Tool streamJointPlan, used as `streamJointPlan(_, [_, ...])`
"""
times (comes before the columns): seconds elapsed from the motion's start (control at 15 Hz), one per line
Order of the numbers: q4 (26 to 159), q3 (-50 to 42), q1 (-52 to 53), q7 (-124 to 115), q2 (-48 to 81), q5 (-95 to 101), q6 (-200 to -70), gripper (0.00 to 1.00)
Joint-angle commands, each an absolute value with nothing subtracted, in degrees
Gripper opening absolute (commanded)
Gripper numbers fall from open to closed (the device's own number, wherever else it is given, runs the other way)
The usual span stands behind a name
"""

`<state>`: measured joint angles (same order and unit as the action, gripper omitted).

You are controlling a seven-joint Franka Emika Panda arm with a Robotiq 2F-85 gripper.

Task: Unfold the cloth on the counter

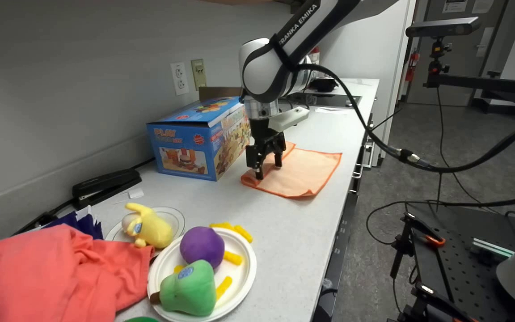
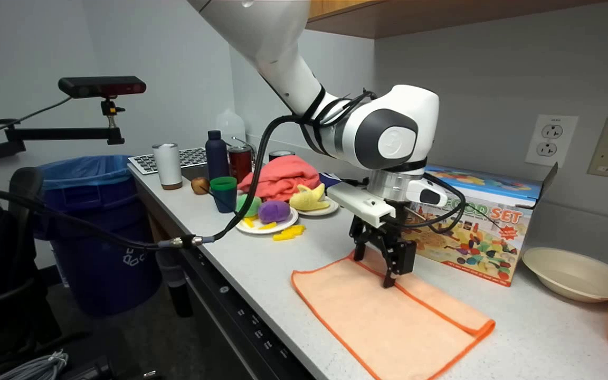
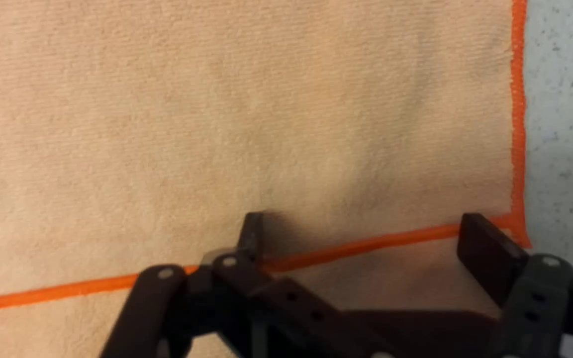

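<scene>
While the gripper (image 3: 361,236) sits over an orange hem (image 3: 356,247), its fingers (image 3: 490,261) stand well apart along it and seem to hold nothing (whether they press the fabric, I cannot tell). The cloth (image 3: 266,119) lies beneath them on the counter (image 3: 565,139), reaching towards twelve o'clock in the wrist view. Most looks flat; a strip (image 2: 441,300), turned over along the side nearer the toy box (image 2: 486,253), seems left to open. The wrist view cuts off the strip's far end, which an exterior view shows, with a shallow bowl (image 2: 573,270) at three o'clock; a black stapler (image 1: 105,184) at nine appears in an exterior view only.
</scene>
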<state>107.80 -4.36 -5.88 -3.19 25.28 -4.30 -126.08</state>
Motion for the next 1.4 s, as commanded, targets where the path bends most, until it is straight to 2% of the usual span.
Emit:
streamJointPlan(0.0, [104.78, -5.86, -4.53, -9.06, 27.43, -2.18, -128.10, 1.00])
streamJointPlan(0.4, [103.42, -6.30, -3.82, -15.86, 28.80, -2.10, -131.22, 1.00])
streamJointPlan(0.87, [105.66, -9.75, 0.17, -26.96, 26.79, 2.87, -141.31, 1.00])
streamJointPlan(1.33, [107.98, -6.53, -3.11, -16.96, 23.22, -1.12, -136.79, 1.00])
